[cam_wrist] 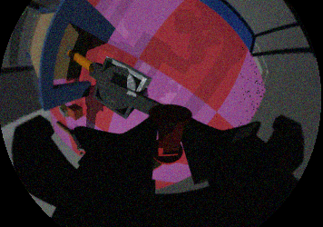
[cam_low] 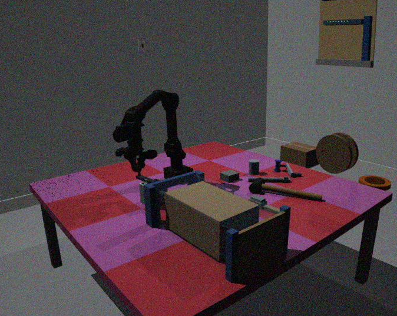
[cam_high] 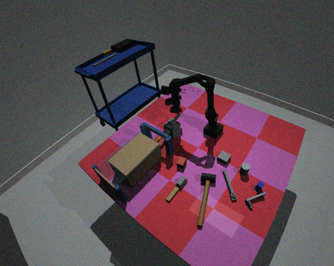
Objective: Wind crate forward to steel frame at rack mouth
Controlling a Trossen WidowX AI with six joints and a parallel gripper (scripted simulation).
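Nearest the exterior camera stands the closed back end of the guard cubby, and the crate lies flat inside it, with no corner lifted that I can see. From above, the crate's front face has come close to the blue steel frame, which stands at about 1 o'clock from it; a short orange strap runs through the frame toward the winch. A narrow gap seems to remain between crate and frame, though the angle makes it hard to be sure, so I judge the winding well along but not finished. Left over are the last turns, the release and the withdrawal of the arm. Beyond the frame, the winch sits with the winch handle seated in its top, the crank arm reaching out toward 1 o'clock. The gripper hangs over that outer end with its fingers closed partway on the handle's grip, clamped firmly rather than fully shut. In the wrist view the grey crank arm runs from the winch body to the dark knob between the fingers. Spare tools lie at 4 o'clock, well apart.
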